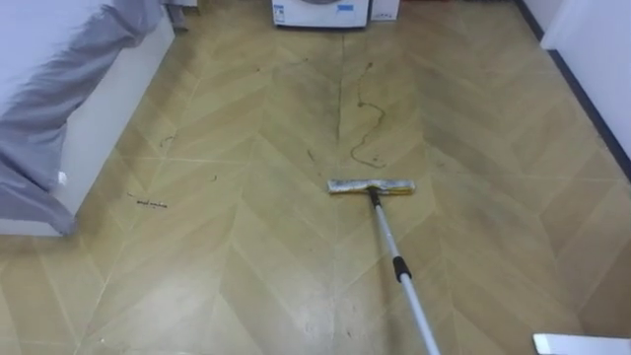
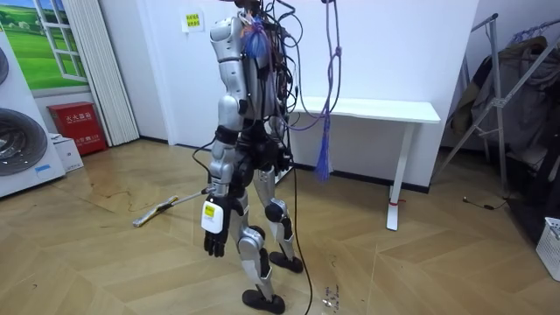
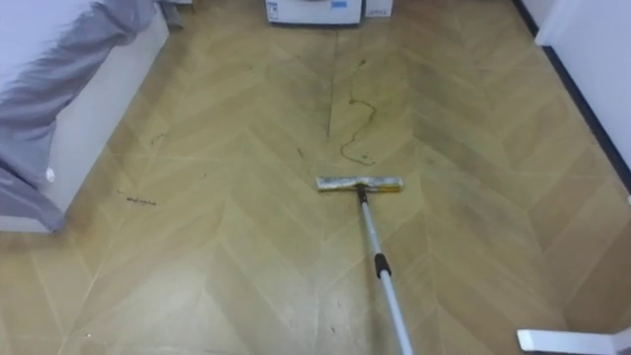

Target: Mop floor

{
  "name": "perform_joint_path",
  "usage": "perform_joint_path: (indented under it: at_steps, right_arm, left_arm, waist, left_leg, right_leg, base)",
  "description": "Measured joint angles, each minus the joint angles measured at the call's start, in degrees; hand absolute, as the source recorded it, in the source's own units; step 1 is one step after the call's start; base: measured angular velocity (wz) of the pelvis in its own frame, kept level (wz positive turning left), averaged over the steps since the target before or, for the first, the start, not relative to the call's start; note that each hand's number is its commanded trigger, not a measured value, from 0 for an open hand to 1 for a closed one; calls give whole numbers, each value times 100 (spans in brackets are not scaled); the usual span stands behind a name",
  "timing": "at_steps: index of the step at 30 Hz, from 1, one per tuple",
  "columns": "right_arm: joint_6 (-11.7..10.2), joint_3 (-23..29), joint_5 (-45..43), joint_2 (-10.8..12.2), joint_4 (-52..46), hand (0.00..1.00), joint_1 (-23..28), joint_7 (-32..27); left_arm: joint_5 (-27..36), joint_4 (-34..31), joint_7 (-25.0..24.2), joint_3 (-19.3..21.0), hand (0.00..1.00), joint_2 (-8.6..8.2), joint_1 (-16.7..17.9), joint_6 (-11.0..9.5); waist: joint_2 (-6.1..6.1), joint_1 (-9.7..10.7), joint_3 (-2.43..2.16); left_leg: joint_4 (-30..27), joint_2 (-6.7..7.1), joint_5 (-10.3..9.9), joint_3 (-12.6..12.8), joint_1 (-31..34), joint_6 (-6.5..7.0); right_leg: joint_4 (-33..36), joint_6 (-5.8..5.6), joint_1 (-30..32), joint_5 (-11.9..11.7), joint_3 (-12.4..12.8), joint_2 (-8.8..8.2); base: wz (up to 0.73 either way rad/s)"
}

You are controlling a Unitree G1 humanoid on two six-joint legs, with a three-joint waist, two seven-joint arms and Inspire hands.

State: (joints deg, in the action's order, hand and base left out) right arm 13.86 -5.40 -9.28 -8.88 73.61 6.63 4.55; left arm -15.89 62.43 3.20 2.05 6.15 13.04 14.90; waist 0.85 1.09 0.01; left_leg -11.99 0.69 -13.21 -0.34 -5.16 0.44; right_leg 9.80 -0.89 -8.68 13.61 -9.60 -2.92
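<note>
The mop head [image 1: 371,186] lies flat mid-frame, ready to wipe the floor [image 1: 246,266]; the left robot hand [image 2: 213,232] hangs slack, empty.

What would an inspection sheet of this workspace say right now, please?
Surface: wood floor, darker patches in places.
Job's things: mop head flat on floor, pole running back toward the lower right.
Clutter: small dark scrap near the bed.
Hands: left hand hangs open at the robot's side, holding nothing.
Cables: thin dark strand beyond the mop head; cable or thread, cannot tell.
Surroundings: washer ahead, white table by the wall.
</note>
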Motion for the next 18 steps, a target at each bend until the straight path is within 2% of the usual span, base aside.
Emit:
perform_joint_path:
  at_steps: [4, 5, 6, 10, 13, 14, 18]
  right_arm:
    - [-2, 9, 1, -10, -9, 100, -74, -7]
    - [-2, 5, 32, -25, -10, 100, -116, -8]
    - [-4, 4, 73, -42, -11, 100, -146, -14]
    - [-4, 7, 149, -71, 5, 100, -325, -132]
    - [-13, 10, 153, -77, 21, 100, -474, -240]
    - [-18, 13, 171, -69, 24, 100, -530, -310]
    - [-27, 9, 297, -50, 40, 100, -586, -526]
  left_arm:
    - [-1, 0, 35, 2, 0, 4, -101, -19]
    - [-1, -1, 36, 0, 0, 3, -154, -27]
    - [-1, 2, 36, -2, 0, 2, -225, -29]
    - [7, 68, 45, -11, 0, 7, -454, -72]
    - [5, 173, 104, -10, 0, 5, -598, -140]
    - [6, 242, 149, -11, 0, 4, -687, -167]
    - [9, 359, 325, -58, 0, 10, -808, -246]
  waist:
    - [-12, -2, -13]
    - [-72, -4, -34]
    - [-54, -4, -10]
    - [-148, 0, -8]
    - [-167, 0, 36]
    - [-173, 1, 78]
    - [-160, 3, 102]
  left_leg:
    - [-129, -4, 0, -5, 296, 0]
    - [-196, -6, 0, -11, 435, 0]
    - [-256, -6, 0, -21, 550, 0]
    - [-516, -10, 0, -26, 1087, 1]
    - [-721, 1, 1, -24, 1428, 2]
    - [-833, 12, 1, -22, 1598, 2]
    - [-1193, 61, -5, -14, 2243, 3]
  right_leg:
    - [115, 10, 282, 6, -6, -5]
    - [154, 11, 403, 5, -12, -5]
    - [213, 14, 529, 7, -28, -9]
    - [487, 39, 1058, 30, -79, -38]
    - [822, 57, 1423, 88, -92, -92]
    - [1030, 66, 1634, 141, -89, -122]
    - [1701, 126, 2410, 376, -71, -235]
  base:
    - [0]
    - [6]
    - [5]
    - [7]
    - [0]
    - [5]
    - [8]
